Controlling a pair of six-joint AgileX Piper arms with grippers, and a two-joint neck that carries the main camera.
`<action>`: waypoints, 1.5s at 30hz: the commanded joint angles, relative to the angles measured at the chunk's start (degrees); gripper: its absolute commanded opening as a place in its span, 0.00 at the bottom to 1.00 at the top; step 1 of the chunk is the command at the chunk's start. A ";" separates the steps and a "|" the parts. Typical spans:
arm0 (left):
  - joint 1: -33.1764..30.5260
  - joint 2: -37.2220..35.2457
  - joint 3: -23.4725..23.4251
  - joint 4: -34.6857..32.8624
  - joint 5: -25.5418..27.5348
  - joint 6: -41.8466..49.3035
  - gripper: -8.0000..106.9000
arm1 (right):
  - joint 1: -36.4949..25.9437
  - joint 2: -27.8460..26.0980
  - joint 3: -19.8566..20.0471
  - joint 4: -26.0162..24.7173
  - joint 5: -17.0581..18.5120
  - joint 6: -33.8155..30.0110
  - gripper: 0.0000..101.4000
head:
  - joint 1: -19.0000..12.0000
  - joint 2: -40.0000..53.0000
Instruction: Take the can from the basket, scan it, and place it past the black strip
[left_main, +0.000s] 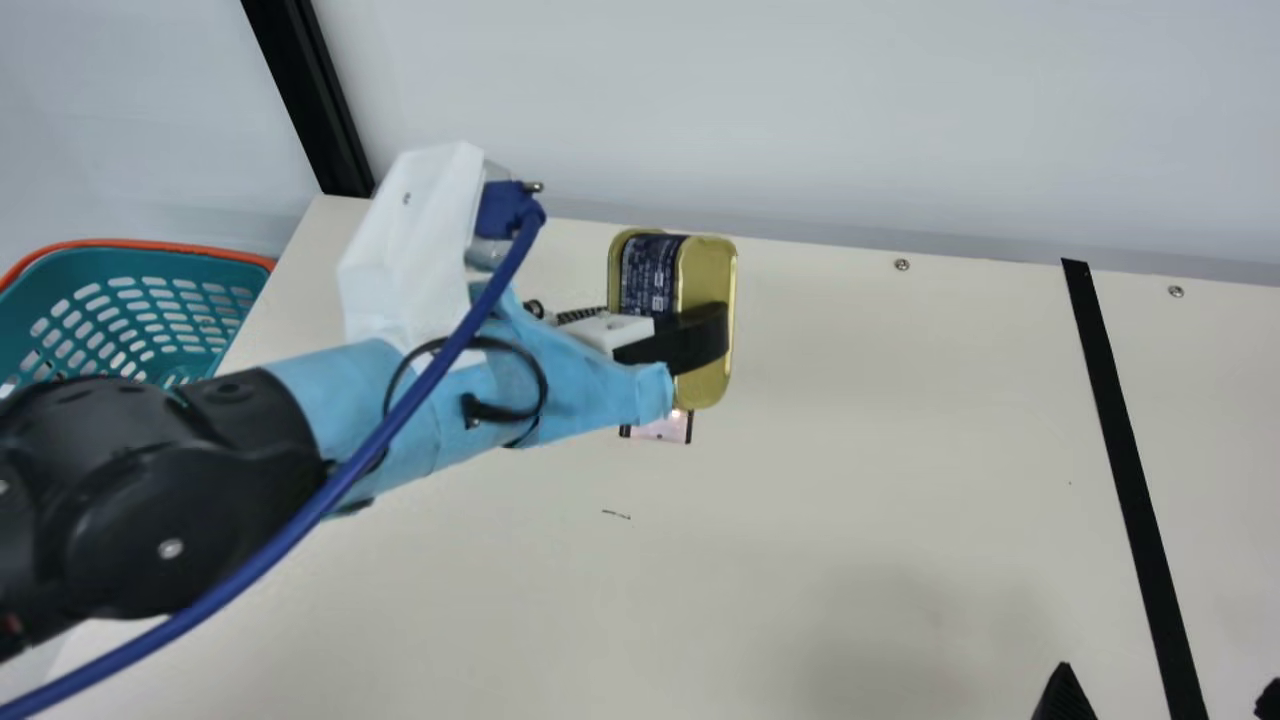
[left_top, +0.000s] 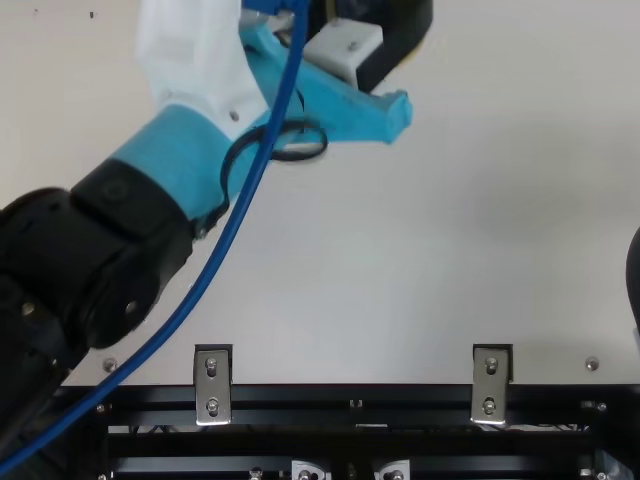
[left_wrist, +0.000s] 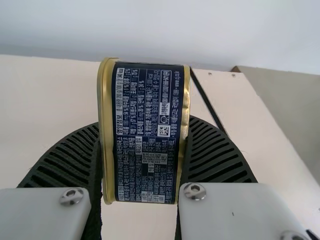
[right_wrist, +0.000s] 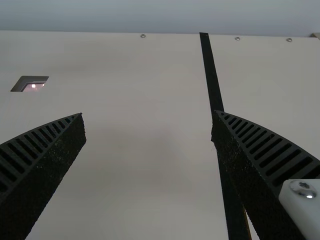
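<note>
My left gripper (left_main: 700, 338) is shut on the gold-rimmed, dark-labelled can (left_main: 706, 270), held above the table beside the scanner window (left_main: 660, 428). In the left wrist view, the can (left_wrist: 145, 162) stands between the ribbed fingers of the left gripper (left_wrist: 143, 125), its printed side facing the camera. My right gripper (left_main: 1165, 694) is open at the main view's bottom right; in the right wrist view, that right gripper (right_wrist: 148, 116) has nothing between its fingers. The black strip (left_main: 1125, 450) runs along the table's right part. At the far left is the teal basket (left_main: 130, 265).
A blue cable (left_main: 330, 490) hangs along my left arm. Beyond the table's back edge rises a pale wall (left_main: 800, 110), with a black post (left_main: 310, 100) at the left. Metal brackets (left_top: 212, 385) sit on the black frame (left_top: 350, 398) at the front edge.
</note>
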 joint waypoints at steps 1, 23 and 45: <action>0.12 0.74 -0.33 6.07 -0.39 -2.22 0.16 | 0.00 0.00 0.00 0.00 0.00 0.00 1.00 | -0.13 -0.72; 0.99 11.14 -1.69 26.43 -7.02 -17.25 0.16 | 0.00 0.00 0.00 0.00 0.00 0.00 1.00 | -0.13 -0.72; -0.17 22.83 3.02 -7.85 -24.99 19.24 0.16 | 0.00 0.00 0.00 0.00 0.00 0.00 1.00 | -0.13 -0.72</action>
